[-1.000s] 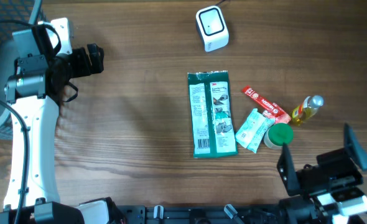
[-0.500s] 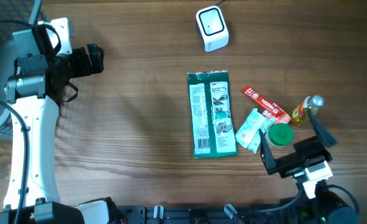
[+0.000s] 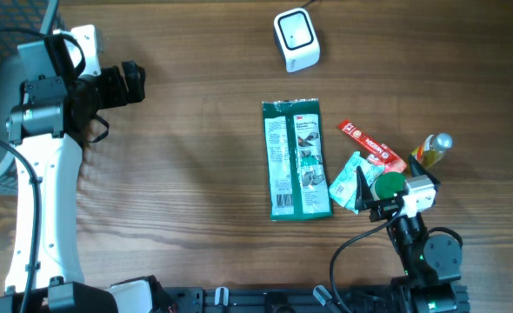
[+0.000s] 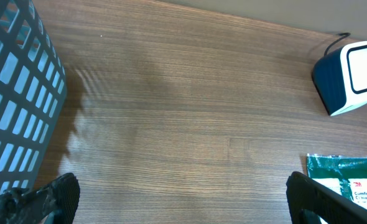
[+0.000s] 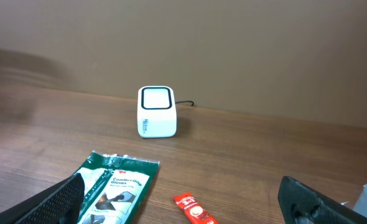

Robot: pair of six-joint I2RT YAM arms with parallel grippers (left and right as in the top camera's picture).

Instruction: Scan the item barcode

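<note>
Right jaws wide open, nothing held; in the right wrist view both fingers [image 5: 62, 198] sit at the bottom corners with bare space between them. From overhead the right jaws hang over the small-item cluster at the near right of the surface [image 3: 196, 174], one dark finger over the teal packet [image 3: 350, 181], beside the green-lidded tub [image 3: 394, 185]; cannot tell if anything is touched. Red sachet [image 3: 371, 145] lies just behind those two, angled, and the yellow bottle [image 3: 430, 152] with a silver cap is at its right end. Green glove pack [image 3: 296, 158] lies flat mid-surface, long side running front to back, printed face up, just left of the teal packet and apart from both arms. White scanner [image 3: 296, 39] stands at the far edge, well behind the pack, its window facing the right wrist camera. Left jaws also wide open and empty, fingers [image 4: 43, 198] at the bottom corners of the left wrist view, parked at the far left, well away from all items. Dark mesh basket [image 4: 15, 106] is beside them at the left edge.
</note>
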